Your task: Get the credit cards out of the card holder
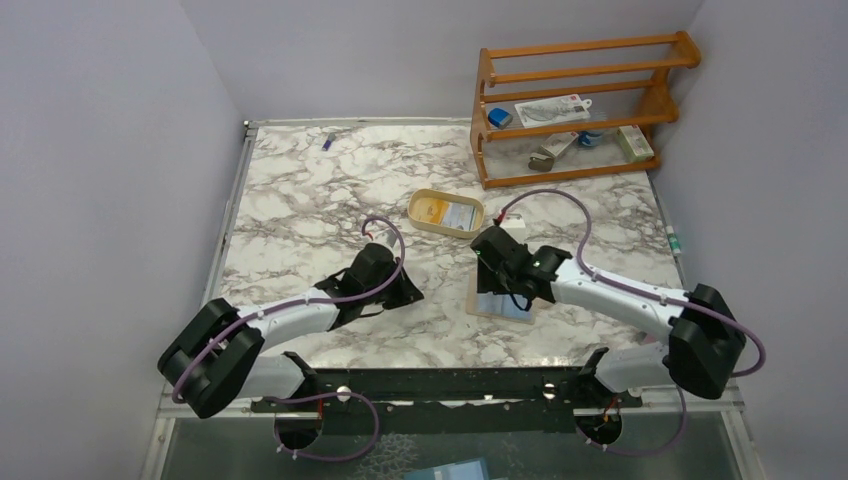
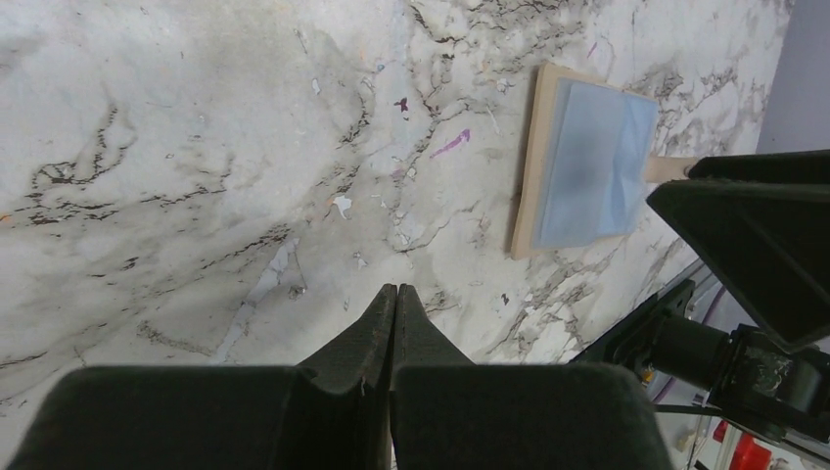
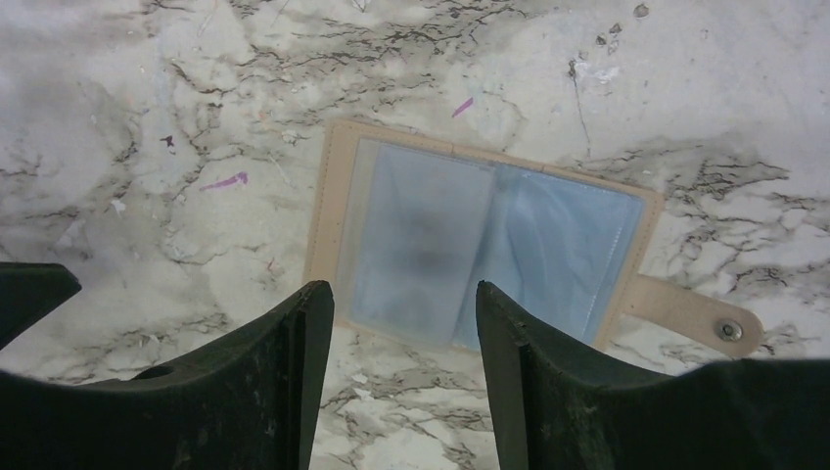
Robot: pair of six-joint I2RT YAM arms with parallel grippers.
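The right gripper (image 3: 401,377) hangs over the near edge of the wallet (image 3: 484,245) with its two black fingers (image 3: 284,372) spread apart and nothing between them. The marble table (image 3: 147,117) shows through the gap. The left gripper (image 2: 394,328) is pressed fully closed, finger against finger, and is empty. It sits low over bare marble, well to the left of the wallet.

The wallet lies opened flat on the table in front of the right arm. Its beige outer edge frames two pale blue, see-through sleeves (image 3: 421,240) that face up. Its snap tab (image 3: 690,313) sticks out flat on the marble from one short side. From the left wrist camera the wallet (image 2: 587,162) shows as a blue panel on a tan backing, partly hidden behind the dark body of the other arm. A dark blur sits on the left sleeve in the right wrist view, and I cannot tell whether it is a shadow or something inside.

In the overhead view the wallet (image 1: 500,300) is mostly covered by the right wrist. Just beyond it sits an oval tan tray (image 1: 478,212) that seems to hold a yellow-orange card (image 1: 430,208) and a bluish-white card (image 1: 460,216) side by side. A wooden rack (image 1: 580,50) stands at the far right corner with small items on its shelves.
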